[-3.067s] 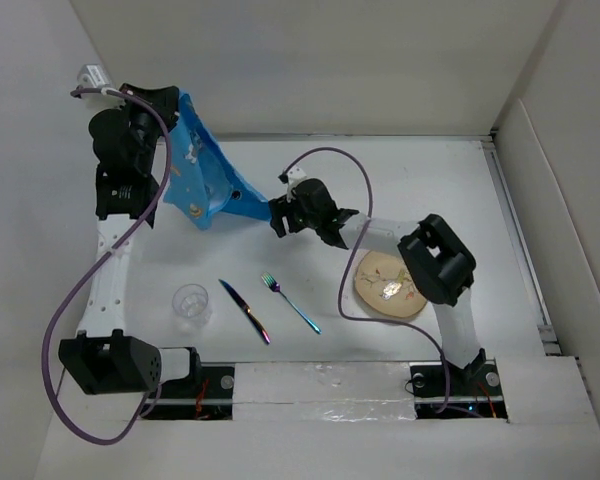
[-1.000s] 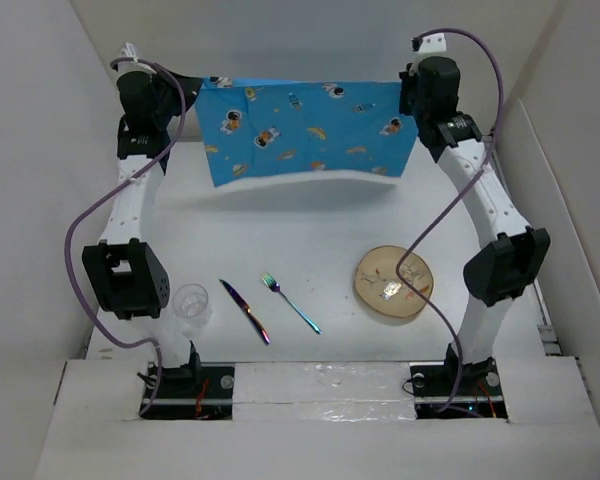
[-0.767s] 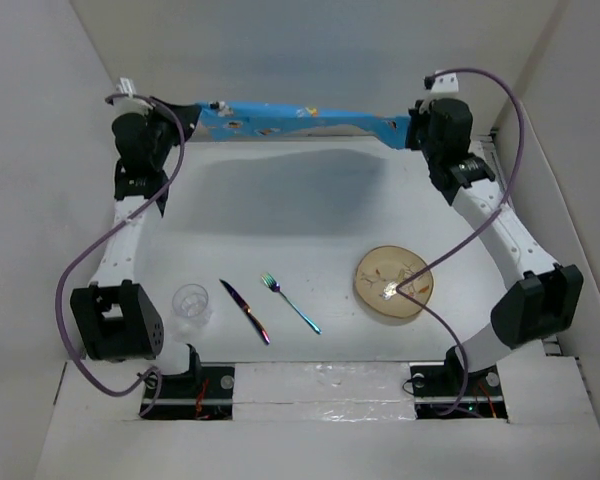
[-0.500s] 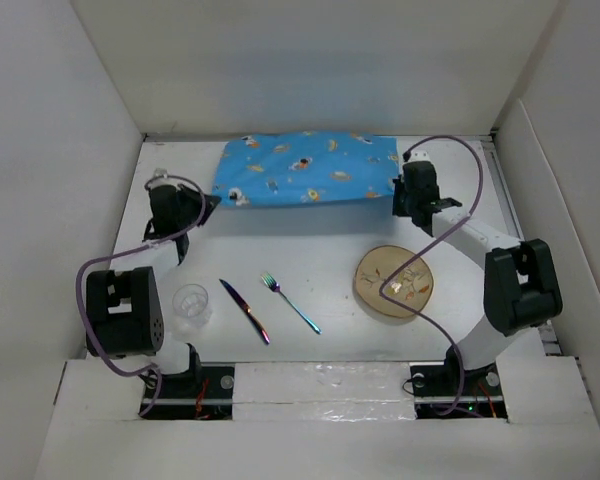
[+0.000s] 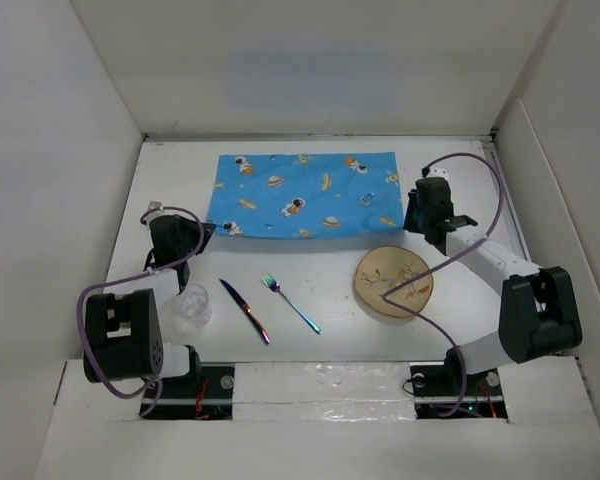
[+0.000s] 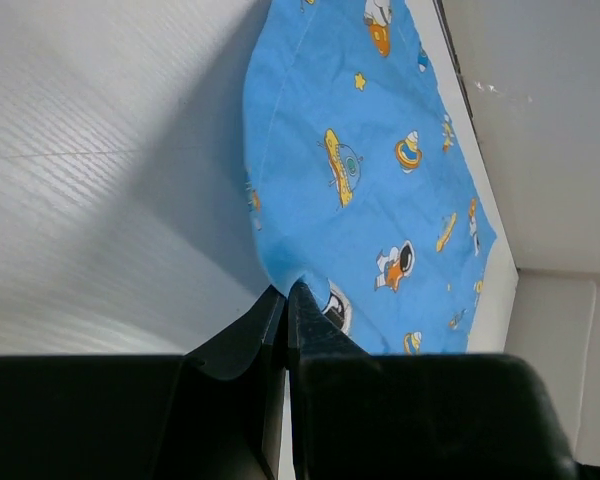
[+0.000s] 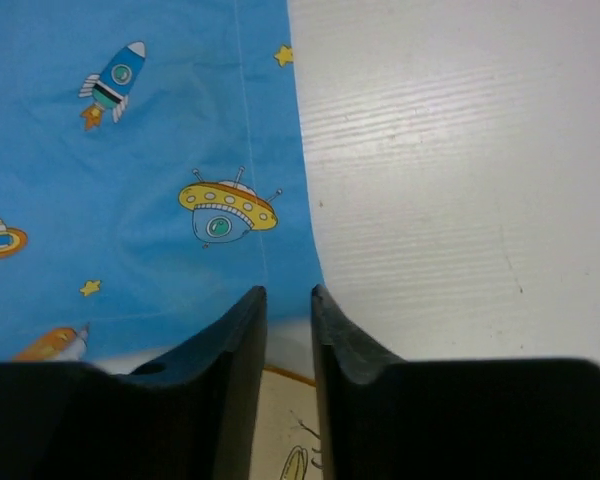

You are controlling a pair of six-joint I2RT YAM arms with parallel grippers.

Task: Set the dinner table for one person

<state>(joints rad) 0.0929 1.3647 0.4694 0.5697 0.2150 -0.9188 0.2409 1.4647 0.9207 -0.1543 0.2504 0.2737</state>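
Observation:
The blue placemat, printed with astronauts and planets, lies at the back middle of the white dinner table, its near edge still raised. My left gripper is low at the mat's near left corner. In the left wrist view that gripper is shut on the placemat, whose corner lifts into the jaws. My right gripper is at the mat's near right corner. Its jaws stand open with nothing between them, just short of the placemat.
A beige round plate lies near right, partly under my right gripper, and the plate shows below the fingers. A fork, a knife and a clear glass lie near left. White walls enclose the table.
Both arms lowered the placemat from mid-air and laid its far edge on the table. The right gripper opened and released its corner; the left stays shut on its corner.

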